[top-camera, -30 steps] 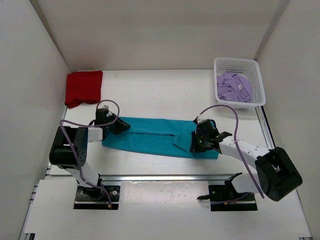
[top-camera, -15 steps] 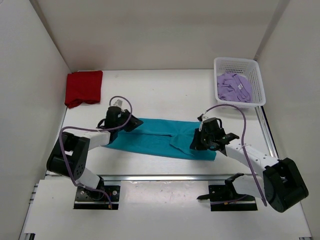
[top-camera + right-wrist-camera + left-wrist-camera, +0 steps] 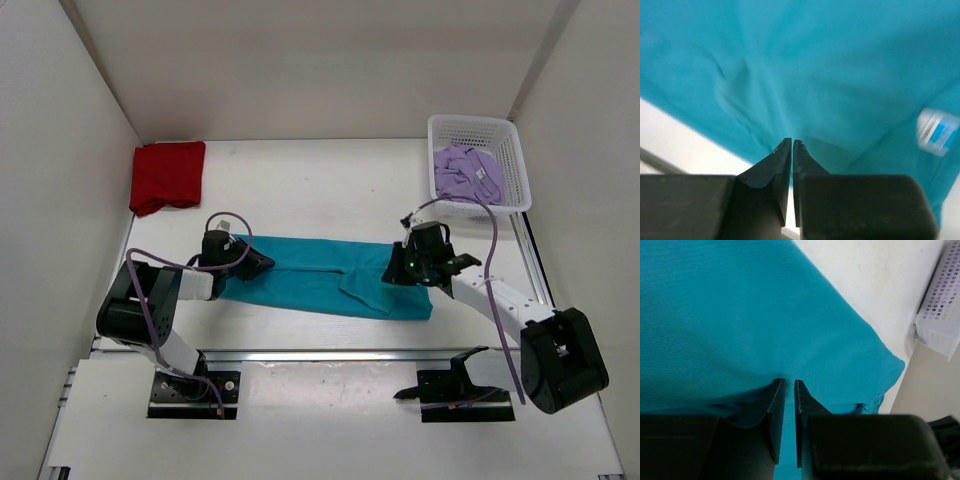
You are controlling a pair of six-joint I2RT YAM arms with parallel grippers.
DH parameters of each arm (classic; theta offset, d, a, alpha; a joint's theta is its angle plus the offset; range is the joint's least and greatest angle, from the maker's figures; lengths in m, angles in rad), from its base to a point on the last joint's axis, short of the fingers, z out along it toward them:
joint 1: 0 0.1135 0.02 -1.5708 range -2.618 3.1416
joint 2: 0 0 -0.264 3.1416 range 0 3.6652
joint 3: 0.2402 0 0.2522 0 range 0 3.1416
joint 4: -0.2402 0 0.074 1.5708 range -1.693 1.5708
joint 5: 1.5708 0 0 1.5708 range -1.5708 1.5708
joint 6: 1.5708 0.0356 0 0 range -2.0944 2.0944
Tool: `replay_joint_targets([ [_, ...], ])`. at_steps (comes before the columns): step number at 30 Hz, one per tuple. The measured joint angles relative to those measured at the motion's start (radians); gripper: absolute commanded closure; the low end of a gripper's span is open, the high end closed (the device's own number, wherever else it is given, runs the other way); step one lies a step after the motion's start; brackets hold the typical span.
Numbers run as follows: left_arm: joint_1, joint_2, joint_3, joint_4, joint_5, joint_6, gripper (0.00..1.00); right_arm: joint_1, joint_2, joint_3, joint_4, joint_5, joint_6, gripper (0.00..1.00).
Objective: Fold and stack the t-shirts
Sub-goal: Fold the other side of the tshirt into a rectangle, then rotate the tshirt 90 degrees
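The left arm [image 3: 140, 300] lay low and bent, reaching onto the left end of the teal t-shirt [image 3: 320, 275]; the left jaws were drawn narrow, empty, just over that cloth. The right arm [image 3: 495, 300] stretched in from the shirt's right, and the right jaws were closed to a hairline slit above puckered teal fabric. The teal shirt lay spread as a long band on the white tabletop [image 3: 320, 190]. Up-left of it sat the folded dark red t-shirt [image 3: 168, 175]; up-right, the lavender t-shirt [image 3: 465, 175] lay crumpled in a white lattice basket [image 3: 516, 165]. Plain white walls [image 3: 300, 60] enclosed the space. A white-and-blue label [image 3: 937, 132] showed on the teal shirt, too blurred to read.
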State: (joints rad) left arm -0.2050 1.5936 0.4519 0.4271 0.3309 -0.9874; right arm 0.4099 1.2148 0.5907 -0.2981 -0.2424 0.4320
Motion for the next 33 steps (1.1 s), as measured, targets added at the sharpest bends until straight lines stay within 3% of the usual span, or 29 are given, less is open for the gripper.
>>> replay_joint_targets([
  [3,-0.002,-0.04,-0.006,-0.01,0.001,0.011,0.74,-0.052,0.066,0.064,0.08,-0.001,-0.011,1.0],
  [8,-0.037,-0.153,-0.001,-0.047,0.002,0.033,0.72,-0.093,0.343,0.148,0.186,-0.002,-0.005,1.0],
  [11,-0.072,-0.219,0.017,-0.086,0.006,0.058,0.69,-0.1,0.492,0.28,0.192,-0.042,0.012,1.0],
  [16,-0.082,-0.32,0.037,-0.155,0.031,0.103,0.66,-0.073,0.891,0.826,0.09,-0.064,-0.005,1.0],
  [18,-0.076,-0.359,0.037,-0.186,0.036,0.119,0.65,-0.062,1.076,1.126,0.01,-0.085,-0.018,1.0],
  [20,-0.072,-0.391,0.033,-0.213,0.037,0.135,0.64,-0.054,1.289,1.476,-0.084,-0.108,-0.033,0.91],
  [22,-0.072,-0.415,0.027,-0.242,0.039,0.151,0.63,-0.05,1.45,1.773,-0.108,-0.162,-0.027,0.88],
  [25,-0.072,-0.439,0.013,-0.293,0.041,0.179,0.6,-0.046,1.383,1.692,-0.103,-0.196,-0.018,0.74],
  [27,-0.071,-0.446,0.003,-0.325,0.042,0.203,0.62,-0.042,1.294,1.646,-0.167,-0.193,-0.043,0.72],
  [30,-0.053,-0.452,-0.013,-0.36,0.05,0.234,0.74,-0.028,1.11,1.574,-0.205,-0.164,-0.098,0.74],
  [33,-0.024,-0.453,-0.011,-0.399,0.063,0.284,0.89,-0.008,0.811,1.321,-0.128,-0.153,-0.118,0.76],
])
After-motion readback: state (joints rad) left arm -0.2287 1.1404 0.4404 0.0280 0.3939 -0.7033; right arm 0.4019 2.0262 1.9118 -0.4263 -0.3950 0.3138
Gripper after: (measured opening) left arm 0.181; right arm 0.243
